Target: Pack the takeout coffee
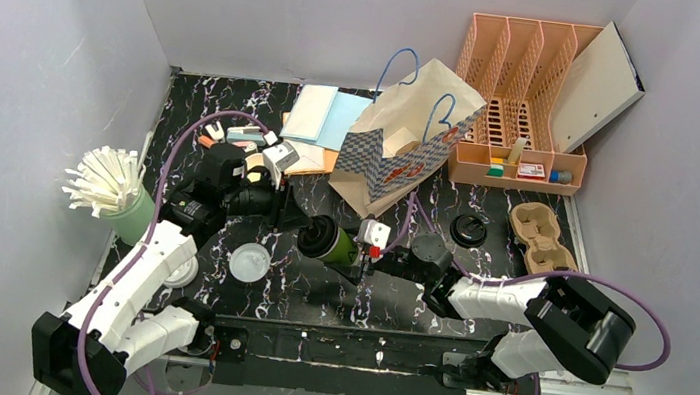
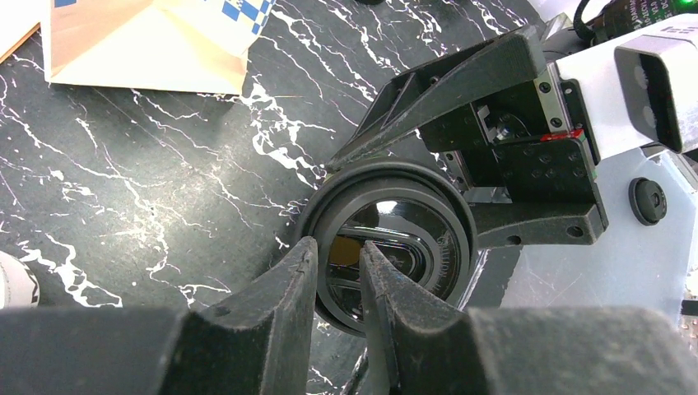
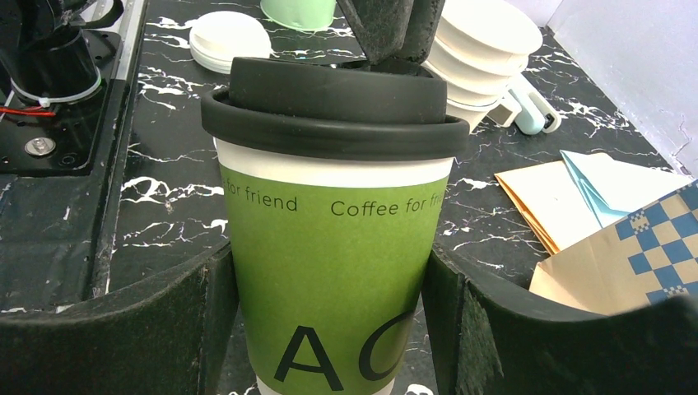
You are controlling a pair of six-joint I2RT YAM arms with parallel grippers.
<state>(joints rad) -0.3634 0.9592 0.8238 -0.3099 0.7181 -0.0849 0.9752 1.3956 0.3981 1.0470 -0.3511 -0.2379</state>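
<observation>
Gripping the takeout coffee [image 3: 329, 271] in my right jaws, I'm setting narrow left jaws at its lid [image 3: 329, 107], hold unclear; crooked pressure risks tipping.

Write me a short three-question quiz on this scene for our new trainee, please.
1. True or false: the takeout coffee is uncovered.
2. Which gripper clasps it by the sides? A left, B right, C neither.
3. What holds the white straws?
Key: 1 false, a black lid caps it. 2 B, the right gripper. 3 a light green holder.
</observation>
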